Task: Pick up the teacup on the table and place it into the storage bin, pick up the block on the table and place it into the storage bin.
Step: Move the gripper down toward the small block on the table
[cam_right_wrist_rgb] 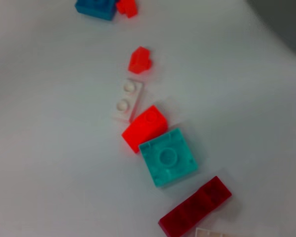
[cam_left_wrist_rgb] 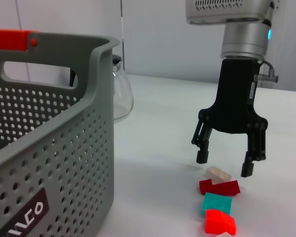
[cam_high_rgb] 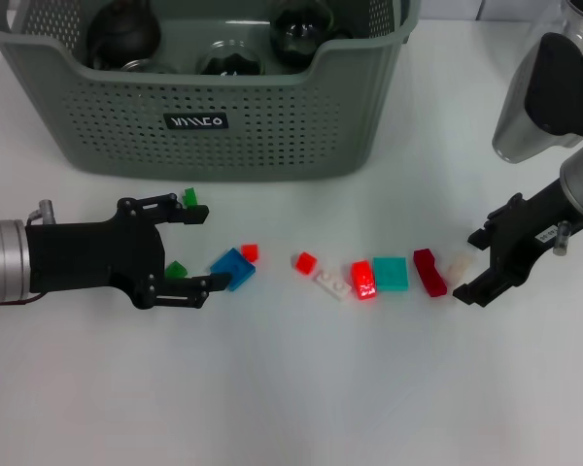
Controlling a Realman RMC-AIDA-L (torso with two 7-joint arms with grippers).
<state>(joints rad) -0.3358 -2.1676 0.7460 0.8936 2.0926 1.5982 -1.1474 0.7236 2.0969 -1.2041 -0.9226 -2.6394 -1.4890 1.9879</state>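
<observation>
Now my right pincer [cam_high_rgb: 469,265] hangs low over the table [cam_high_rgb: 301,388] at the right end of the row of blocks. It is wide open and holds nothing. A small cream block [cam_high_rgb: 457,263] lies flat on the table in the gap between its two fingers, and I think this is the block to pick up next. To do it well, I should go straight down until my fingers are on both sides of the cream block, then squeeze slowly. The dark red block [cam_high_rgb: 428,272] touches it or lies just beside it, so I must be careful not to bump or grab that one too. The cream block looks a bit longer one way, and that long way seems to slant across the table, but it is too small for me to be sure. The dark red block is easier to read: its long way runs from me toward the storage bin [cam_high_rgb: 233,116]. Next in the row come a teal block [cam_high_rgb: 390,273] and a bright red one [cam_high_rgb: 363,280]. My left pincer [cam_high_rgb: 206,247] lies low at the left end, open too, with a little green block [cam_high_rgb: 176,269] near its closer finger. The storage bin stands behind the row, with dark round cups [cam_high_rgb: 123,34] already inside.
</observation>
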